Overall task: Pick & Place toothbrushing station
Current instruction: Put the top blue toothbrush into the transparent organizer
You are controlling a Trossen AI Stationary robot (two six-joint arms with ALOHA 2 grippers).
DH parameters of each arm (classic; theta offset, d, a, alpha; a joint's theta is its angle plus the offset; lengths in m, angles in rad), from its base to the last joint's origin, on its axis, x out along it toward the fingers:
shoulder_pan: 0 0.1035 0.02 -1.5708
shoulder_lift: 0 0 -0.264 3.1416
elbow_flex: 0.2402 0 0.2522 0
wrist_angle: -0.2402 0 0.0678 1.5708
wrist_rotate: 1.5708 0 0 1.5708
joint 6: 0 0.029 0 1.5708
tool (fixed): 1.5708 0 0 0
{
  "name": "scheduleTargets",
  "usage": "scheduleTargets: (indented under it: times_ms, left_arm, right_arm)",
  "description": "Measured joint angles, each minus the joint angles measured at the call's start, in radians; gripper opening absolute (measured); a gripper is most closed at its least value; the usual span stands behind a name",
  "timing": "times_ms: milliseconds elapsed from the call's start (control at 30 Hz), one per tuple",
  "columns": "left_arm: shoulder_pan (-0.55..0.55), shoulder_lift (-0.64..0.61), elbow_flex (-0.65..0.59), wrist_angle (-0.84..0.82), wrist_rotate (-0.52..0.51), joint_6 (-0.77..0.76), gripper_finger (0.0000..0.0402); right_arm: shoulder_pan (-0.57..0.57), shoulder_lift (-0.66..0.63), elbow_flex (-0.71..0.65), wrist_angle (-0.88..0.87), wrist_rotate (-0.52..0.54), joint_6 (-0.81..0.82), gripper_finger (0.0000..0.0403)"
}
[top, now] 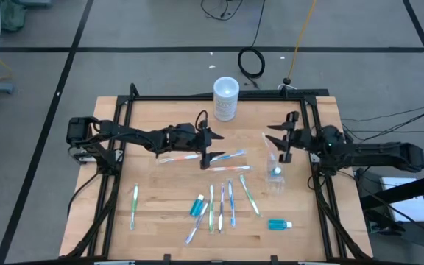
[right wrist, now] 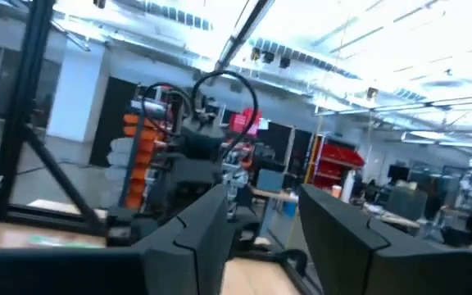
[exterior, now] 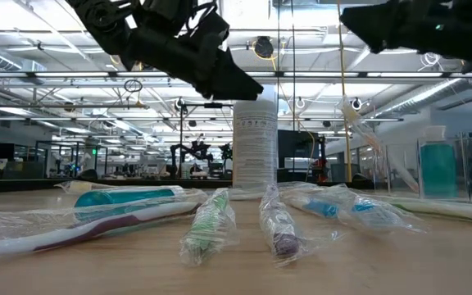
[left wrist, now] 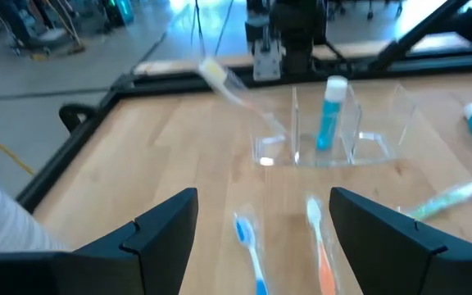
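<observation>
The clear plastic cup [top: 276,180] stands at the right of the table, with a teal tube [left wrist: 332,111] upright in it. One toothbrush [left wrist: 224,80] leans out over its rim. Several more wrapped toothbrushes [top: 223,202] and two teal tubes [top: 197,206] [top: 279,224] lie flat toward the near edge. My left gripper [top: 213,147] hovers open at mid-table above two toothbrushes [left wrist: 248,246] [left wrist: 318,238], touching neither. My right gripper [top: 280,141] is open, raised beside the cup and tipped upward with nothing between its fingers [right wrist: 195,238].
A frosted cylinder with a white lid [top: 226,98] stands at the far edge. A dark metal frame [top: 124,140] rims the table. One toothbrush [top: 135,205] lies alone at the near left. Bare wood lies between the cylinder and the arms.
</observation>
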Motion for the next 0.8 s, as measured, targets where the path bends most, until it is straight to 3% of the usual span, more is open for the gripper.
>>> scheduleTargets:
  times_ms: [333, 567, 800]
  left_arm:
    - [-0.009, 0.0, 0.0, -0.057, 0.056, -0.033, 0.0278]
    - [0.004, 0.003, 0.0, -0.091, -0.006, -0.071, 0.0278]
    - [0.004, 0.079, 0.0, -0.177, 0.0, -0.114, 0.0278]
  right_arm:
    - [-0.07, 0.246, 0.0, 0.283, 0.244, 0.109, 0.0139]
    - [-0.08, 0.28, 0.015, 0.333, 0.239, 0.158, 0.0138]
    - [-0.08, 0.28, 0.087, 0.12, 0.07, 0.158, 0.0135]
